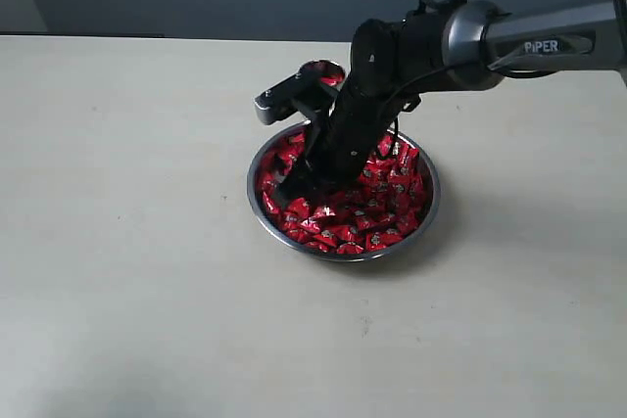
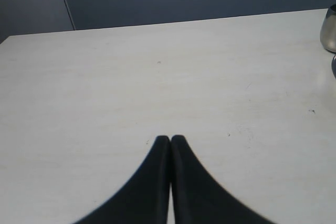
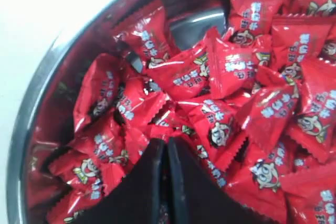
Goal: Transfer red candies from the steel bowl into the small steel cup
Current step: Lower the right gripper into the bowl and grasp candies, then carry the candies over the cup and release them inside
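the steel bowl (image 1: 252,188) sits about mid-worktop, well clear of the far edge, with bare worktop (image 1: 118,242) open on its left, right and near sides. the red candies (image 1: 384,214) fill it in a loose heap, their wrappers' long sides pointing every way, with no shared direction. the right claw (image 3: 167,143) slants down from the far right into the bowl's left half, near the rim; its fingers are clenched with only a hairline between them, tips buried among wrappers, and i cannot tell whether one is pinched. the small steel cup (image 2: 328,29) stands upright just beyond the bowl towards the far edge, mostly hidden by the arm. the left claw (image 2: 170,139) is clenched over bare worktop, holding nothing.
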Controlling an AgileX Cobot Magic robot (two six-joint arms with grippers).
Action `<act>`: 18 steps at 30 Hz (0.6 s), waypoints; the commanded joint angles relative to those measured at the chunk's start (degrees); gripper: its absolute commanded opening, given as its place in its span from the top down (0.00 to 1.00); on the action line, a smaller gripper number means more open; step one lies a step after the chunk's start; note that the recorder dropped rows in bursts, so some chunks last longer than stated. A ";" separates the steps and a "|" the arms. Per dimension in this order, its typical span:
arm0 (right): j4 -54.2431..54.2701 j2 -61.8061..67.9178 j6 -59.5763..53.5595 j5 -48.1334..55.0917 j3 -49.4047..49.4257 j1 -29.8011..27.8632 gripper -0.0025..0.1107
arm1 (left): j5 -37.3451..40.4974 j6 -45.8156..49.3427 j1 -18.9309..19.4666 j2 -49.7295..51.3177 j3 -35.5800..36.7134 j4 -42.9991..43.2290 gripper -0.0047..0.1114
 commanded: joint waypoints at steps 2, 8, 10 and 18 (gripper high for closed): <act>-0.42 -2.29 0.65 0.06 0.26 0.00 0.98 | -0.31 -0.10 -0.46 -0.27 -0.48 0.11 0.96; -0.42 -7.32 0.75 0.31 0.26 0.00 0.98 | -0.31 -0.10 -0.46 -0.27 -0.48 0.11 0.96; -0.61 -8.89 0.75 0.45 0.26 0.00 0.98 | -0.31 -0.10 -0.46 -0.27 -0.48 0.11 0.96; -3.33 -11.57 2.03 -10.05 -0.71 -1.77 0.98 | -0.31 -0.10 -0.46 -0.27 -0.48 0.11 0.96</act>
